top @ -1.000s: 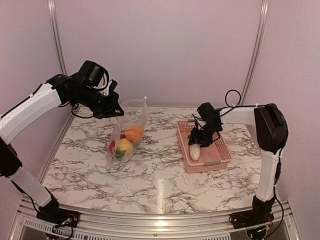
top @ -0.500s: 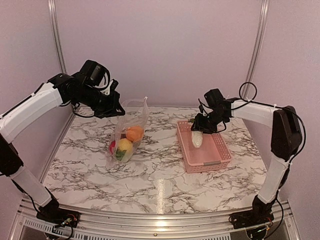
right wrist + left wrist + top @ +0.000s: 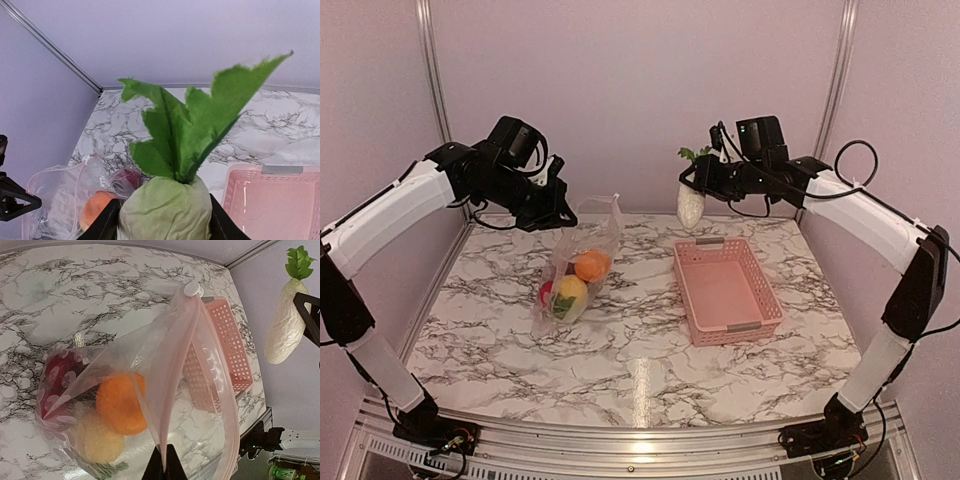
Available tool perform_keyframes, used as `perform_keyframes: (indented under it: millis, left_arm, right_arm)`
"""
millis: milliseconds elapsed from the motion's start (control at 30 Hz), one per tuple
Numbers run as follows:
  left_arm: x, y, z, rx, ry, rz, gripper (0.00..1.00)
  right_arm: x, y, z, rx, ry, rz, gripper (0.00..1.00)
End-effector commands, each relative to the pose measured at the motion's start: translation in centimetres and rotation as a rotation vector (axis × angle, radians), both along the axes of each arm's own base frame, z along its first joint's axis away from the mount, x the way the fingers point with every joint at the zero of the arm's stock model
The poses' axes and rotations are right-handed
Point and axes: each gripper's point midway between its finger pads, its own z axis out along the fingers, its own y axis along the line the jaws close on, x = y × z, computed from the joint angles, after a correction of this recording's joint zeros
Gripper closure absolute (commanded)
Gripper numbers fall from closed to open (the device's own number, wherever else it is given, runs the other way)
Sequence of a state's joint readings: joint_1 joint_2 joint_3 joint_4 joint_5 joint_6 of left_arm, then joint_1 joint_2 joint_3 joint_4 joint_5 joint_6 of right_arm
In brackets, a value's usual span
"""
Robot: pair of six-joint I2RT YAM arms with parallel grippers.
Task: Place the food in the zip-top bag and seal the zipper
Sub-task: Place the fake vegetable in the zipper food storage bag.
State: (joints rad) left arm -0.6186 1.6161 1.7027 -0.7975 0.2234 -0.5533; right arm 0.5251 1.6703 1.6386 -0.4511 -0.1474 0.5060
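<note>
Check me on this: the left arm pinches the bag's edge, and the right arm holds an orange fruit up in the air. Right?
Not quite. The right gripper holds a white vegetable with green leaves, not an orange fruit, as the right wrist view shows. The rest stands: the left gripper pinches the edge of the bag.

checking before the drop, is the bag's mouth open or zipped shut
Open. The left gripper holds one lip of the zip-top bag up; the left wrist view shows both lips spread apart.
</note>
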Motion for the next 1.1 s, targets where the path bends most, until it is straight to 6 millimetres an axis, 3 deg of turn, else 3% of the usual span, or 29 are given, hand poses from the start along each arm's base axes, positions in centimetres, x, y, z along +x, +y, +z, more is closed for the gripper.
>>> perform_keyframes:
  millis: [0,267,733,1067]
  left_arm:
    - [0.4,-0.2,0.6,-0.004,-0.012,-0.023,1.0]
    - [0.4,-0.9,0.7,-0.028,0.007,-0.039,1.0]
    - [-0.1,-0.8,1.6,-0.056,0.007,-0.039,1.0]
    - [-0.5,-0.5,3.1,-0.09,-0.011,-0.024,1.0]
  right_arm:
    - [-0.7,3.3,6.4,0.109,-0.16,0.034,0.64]
    - [-3.3,8.7,10.1,0.213,-0.289,0.126,0.65]
    - [-5.4,15.2,9.4,0.263,-0.331,0.183,0.64]
    - [-5.2,16.7,8.7,0.28,-0.339,0.143,0.63]
